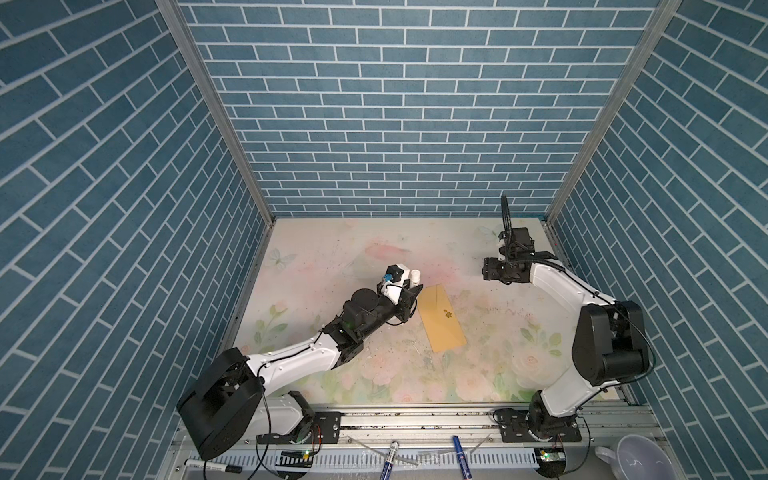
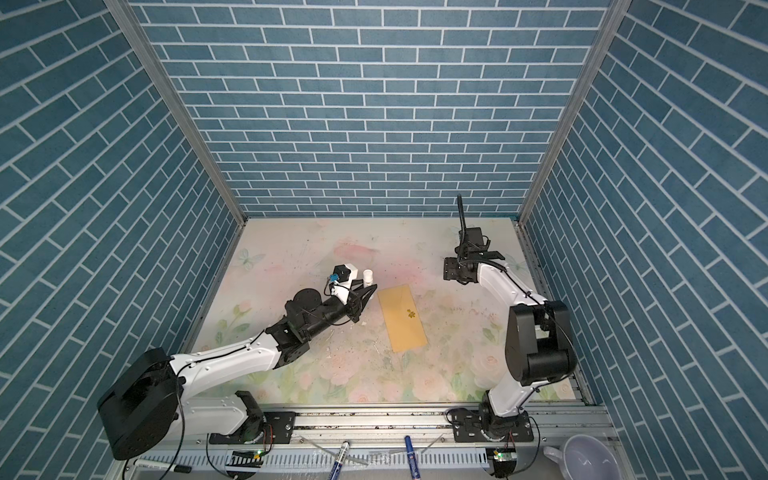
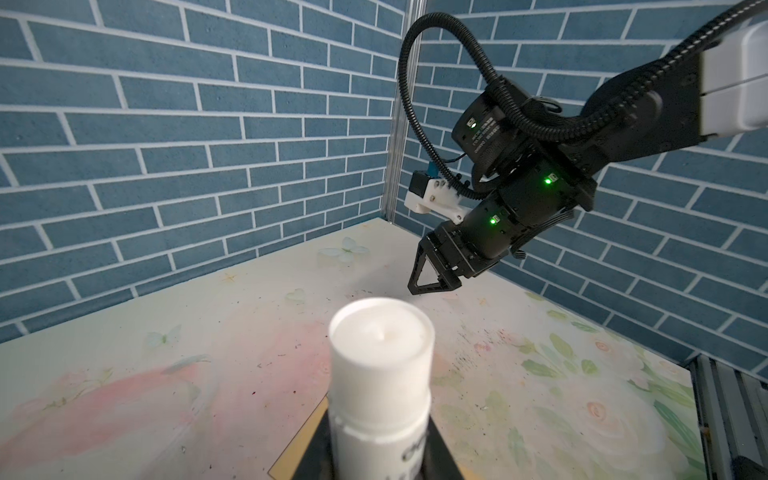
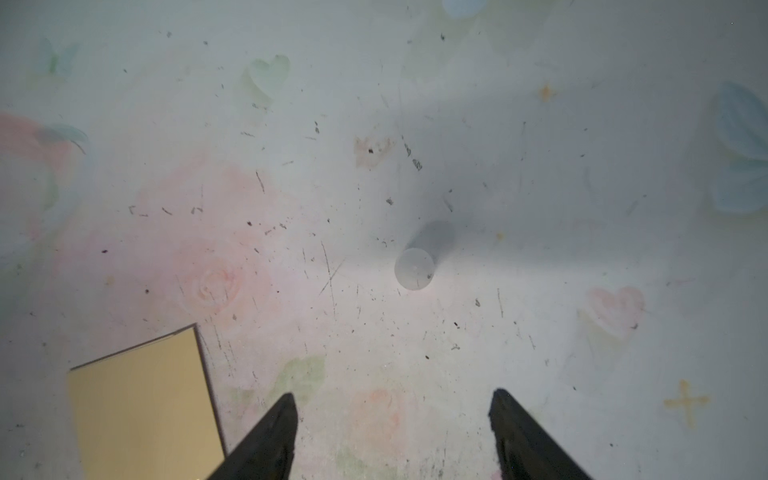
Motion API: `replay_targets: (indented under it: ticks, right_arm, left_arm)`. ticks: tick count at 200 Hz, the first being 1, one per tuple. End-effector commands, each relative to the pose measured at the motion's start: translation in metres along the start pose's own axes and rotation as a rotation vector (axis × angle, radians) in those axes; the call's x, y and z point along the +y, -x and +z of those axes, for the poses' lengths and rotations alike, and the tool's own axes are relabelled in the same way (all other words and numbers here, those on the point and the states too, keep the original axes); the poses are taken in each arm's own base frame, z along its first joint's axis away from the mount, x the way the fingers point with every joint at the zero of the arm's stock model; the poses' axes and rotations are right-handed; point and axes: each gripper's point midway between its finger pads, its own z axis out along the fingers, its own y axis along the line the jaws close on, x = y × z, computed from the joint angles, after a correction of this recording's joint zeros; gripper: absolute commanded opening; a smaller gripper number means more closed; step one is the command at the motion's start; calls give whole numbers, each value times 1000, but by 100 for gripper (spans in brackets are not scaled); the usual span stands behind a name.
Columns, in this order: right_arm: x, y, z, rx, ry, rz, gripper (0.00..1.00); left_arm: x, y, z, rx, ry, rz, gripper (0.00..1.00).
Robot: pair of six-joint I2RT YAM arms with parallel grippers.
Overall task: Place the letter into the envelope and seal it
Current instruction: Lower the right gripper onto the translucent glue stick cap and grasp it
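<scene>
The tan envelope (image 1: 442, 318) (image 2: 402, 318) lies flat on the flowered table (image 1: 374, 257), emblem side up and flap closed. Corners of the envelope (image 3: 291, 453) (image 4: 145, 407) show in both wrist views. The letter is out of view. My left gripper (image 1: 409, 297) (image 2: 365, 293) (image 3: 380, 451) is shut on a white glue bottle (image 1: 414, 275) (image 2: 368, 275) (image 3: 380, 370), held open end up just left of the envelope's far end. My right gripper (image 1: 489, 270) (image 2: 451, 270) (image 3: 415, 286) (image 4: 395, 411) hangs open above the back right of the table, holding nothing. A small translucent cap (image 4: 414, 268) stands on the table below it.
Blue brick walls (image 1: 395, 124) close the back and both sides. Along the front rail lie two blue markers (image 1: 390, 455) (image 1: 459, 451) and a black one (image 1: 212, 467). A white cup (image 1: 636, 457) sits at the front right corner.
</scene>
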Motion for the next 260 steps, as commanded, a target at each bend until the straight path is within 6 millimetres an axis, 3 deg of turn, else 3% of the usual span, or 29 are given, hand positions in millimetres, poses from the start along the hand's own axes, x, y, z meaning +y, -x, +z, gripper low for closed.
replay_targets:
  ticks: [1, 32, 108, 169, 260]
  right_arm:
    - [-5, 1, 8, 48, -31, -35, 72]
    - [-12, -1, 22, 72, -71, -64, 68]
    - [-19, 14, 49, 91, -107, -77, 54]
    - [-17, 23, 59, 93, -79, -63, 43]
    - [-18, 20, 73, 133, -63, -59, 41]
  left_arm:
    - [-1, 7, -8, -12, 0, 28, 0]
    - [-2, -1, -11, 5, -8, 36, 0]
    - [-4, -12, -5, 22, -28, 22, 0]
    - [-5, -15, -2, 27, -36, 1, 0]
    - [-4, -18, 1, 28, -37, -17, 0]
